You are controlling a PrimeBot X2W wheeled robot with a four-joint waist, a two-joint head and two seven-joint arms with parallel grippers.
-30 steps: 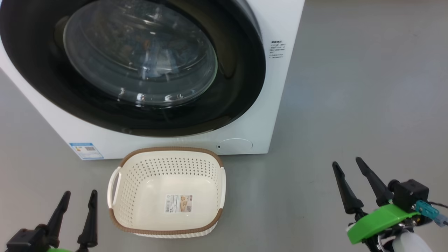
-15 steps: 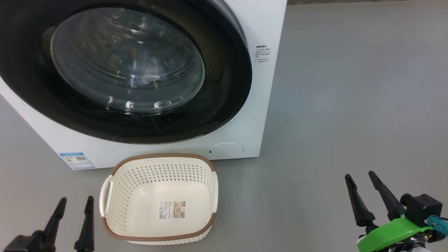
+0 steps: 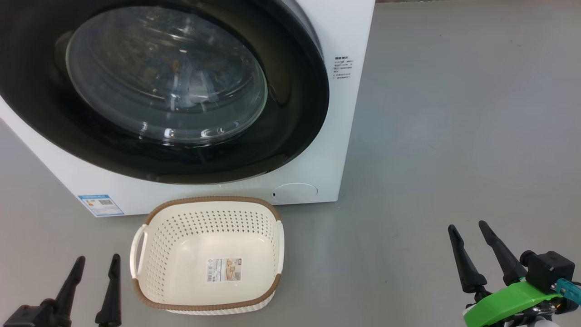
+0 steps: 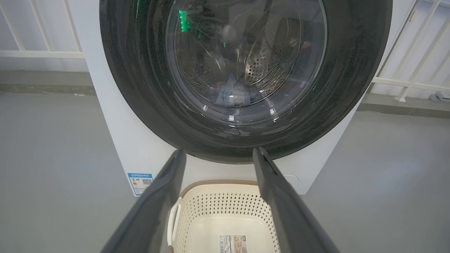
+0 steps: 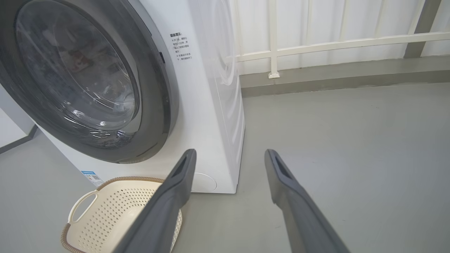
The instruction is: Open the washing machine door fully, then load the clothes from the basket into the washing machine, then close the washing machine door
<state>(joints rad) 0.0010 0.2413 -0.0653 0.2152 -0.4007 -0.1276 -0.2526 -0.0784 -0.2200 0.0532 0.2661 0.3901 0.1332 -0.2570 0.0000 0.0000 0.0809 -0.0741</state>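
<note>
Left gripper (image 3: 99,258) and right gripper (image 3: 466,225) hang wide and empty, I reckon because the basket (image 3: 209,200) between them sits bare and the clothes (image 4: 232,95) lie ahead of the left one behind the shut washing machine door (image 3: 297,113)

It looks like a bare test hall or lab rather than a home — the white washing machine (image 5: 214,116) sits out in the open on a smooth grey floor (image 3: 454,113). Behind it runs a white metal railing (image 5: 316,44) — nothing domestic about it.
</note>
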